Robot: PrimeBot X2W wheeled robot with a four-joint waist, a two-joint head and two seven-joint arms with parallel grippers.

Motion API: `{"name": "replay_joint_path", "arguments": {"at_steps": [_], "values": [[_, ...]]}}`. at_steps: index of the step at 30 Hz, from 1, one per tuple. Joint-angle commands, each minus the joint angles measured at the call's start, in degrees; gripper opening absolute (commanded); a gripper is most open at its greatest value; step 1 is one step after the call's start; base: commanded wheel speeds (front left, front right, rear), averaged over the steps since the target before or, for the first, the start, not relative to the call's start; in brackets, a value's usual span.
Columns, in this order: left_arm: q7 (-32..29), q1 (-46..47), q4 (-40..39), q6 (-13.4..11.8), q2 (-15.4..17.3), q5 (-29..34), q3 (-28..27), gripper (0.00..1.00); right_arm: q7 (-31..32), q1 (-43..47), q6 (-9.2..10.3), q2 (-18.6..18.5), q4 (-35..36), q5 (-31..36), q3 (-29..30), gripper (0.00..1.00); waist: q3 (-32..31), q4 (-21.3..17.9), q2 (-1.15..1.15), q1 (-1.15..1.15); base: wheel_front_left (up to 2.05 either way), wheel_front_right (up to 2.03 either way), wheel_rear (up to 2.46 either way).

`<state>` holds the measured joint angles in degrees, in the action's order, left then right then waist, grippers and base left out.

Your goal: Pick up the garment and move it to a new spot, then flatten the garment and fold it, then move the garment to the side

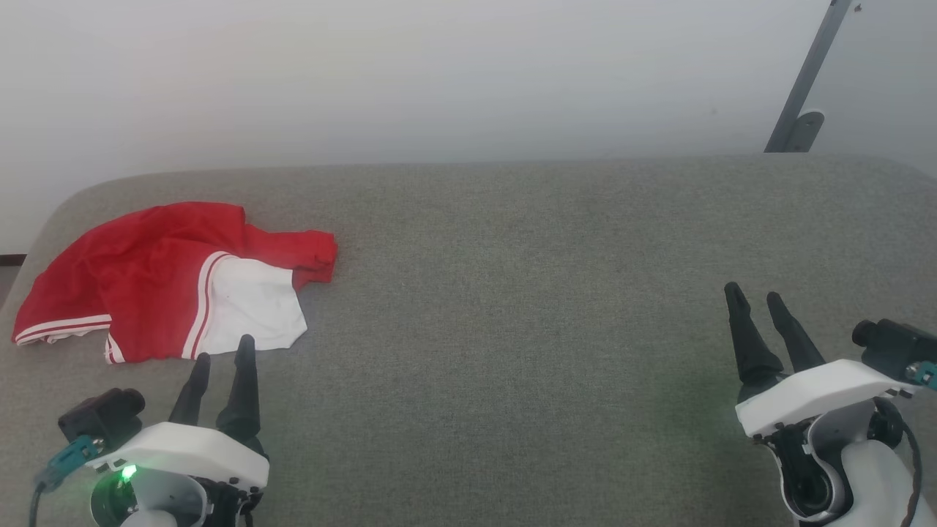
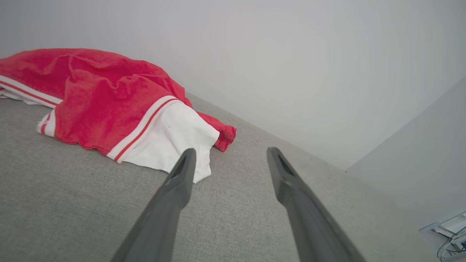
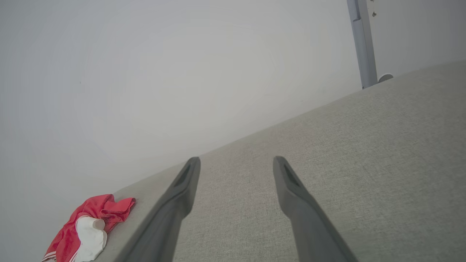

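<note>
Garment (image 1: 146,278) crumpled at far left of grey fabric surface (image 1: 512,293). Left claw (image 1: 225,348) just beside it, fingers spread, empty. Right claw (image 1: 752,292) spread, empty.

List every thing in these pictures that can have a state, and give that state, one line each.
garment, crumpled in a loose heap at the left end of the grey padded surface, not held.
left gripper, open, fingers apart, empty, close to the garment.
right gripper, open, fingers apart, empty, over bare surface far from the garment.
</note>
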<state>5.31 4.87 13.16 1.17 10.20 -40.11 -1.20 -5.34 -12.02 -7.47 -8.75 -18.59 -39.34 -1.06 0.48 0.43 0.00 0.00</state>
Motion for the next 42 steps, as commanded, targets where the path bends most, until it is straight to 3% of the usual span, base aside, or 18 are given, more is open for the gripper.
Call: {"name": "replay_joint_path", "arguments": {"at_steps": [1,24,42], "values": [[0.6,0.9,-0.7,-0.2,0.5,1.7,0.2,1.0,-0.6,-1.4,-0.02,-0.1,0.5,1.6,0.2,1.0,0.0,0.0,0.0,0.0,0.0,0.0,0.0],[4.2,0.3,-0.6,-1.6,2.2,14.8,1.6,1.0,-4.2,-3.6,-0.03,-0.5,-2.2,16.7,-0.3,1.0,0.0,0.0,0.0,0.0,0.0,0.0,0.0],[6.5,0.5,1.1,0.6,1.4,21.3,0.2,1.0,-6.5,-3.9,-0.03,-0.1,-3.1,22.8,0.6,1.0,-0.4,0.0,0.0,0.0,0.0,0.0,0.0]]}}
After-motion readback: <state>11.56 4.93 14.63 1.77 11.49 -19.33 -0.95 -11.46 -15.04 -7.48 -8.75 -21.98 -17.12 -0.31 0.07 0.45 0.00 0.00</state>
